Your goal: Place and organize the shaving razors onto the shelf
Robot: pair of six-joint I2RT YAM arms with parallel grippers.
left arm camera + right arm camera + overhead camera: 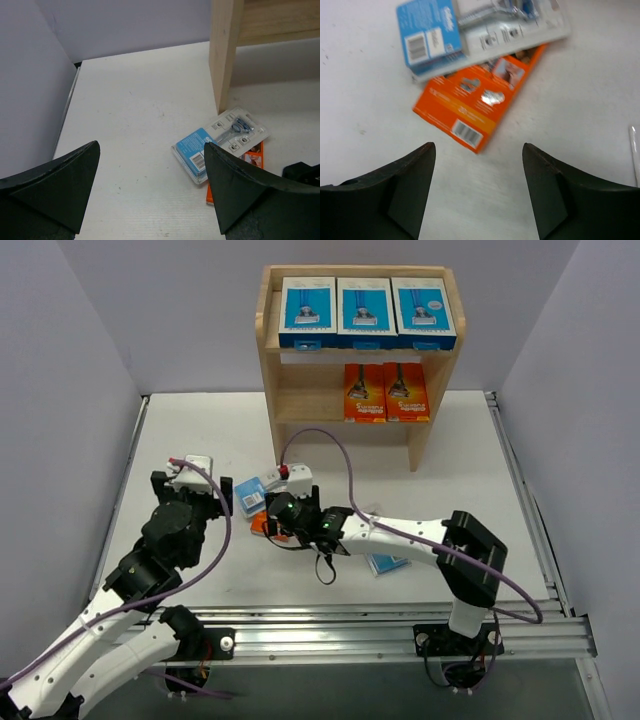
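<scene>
right gripper (477, 150): jaws apart, empty, poised just short of the orange razor box (475, 105). the box lies on the table (580, 130) in front of the shelf (272, 350), partly under the blister card (470, 30). advice: grip the free corner and slide it clear before lifting. left gripper (150, 150): wide open, empty.

Shelf (268, 350): the top tier is filled side to side by three blue boxes (366, 310). The middle tier carries two orange boxes (386, 392) at its right, and its left half is free. The surface (200, 430) left of the shelf lies open. Near the shelf leg (226, 50), a blister card (220, 142) overlaps a loose orange box (475, 107). The right arm (400, 533) crosses the surface centre, above a blue pack (388, 563).
</scene>
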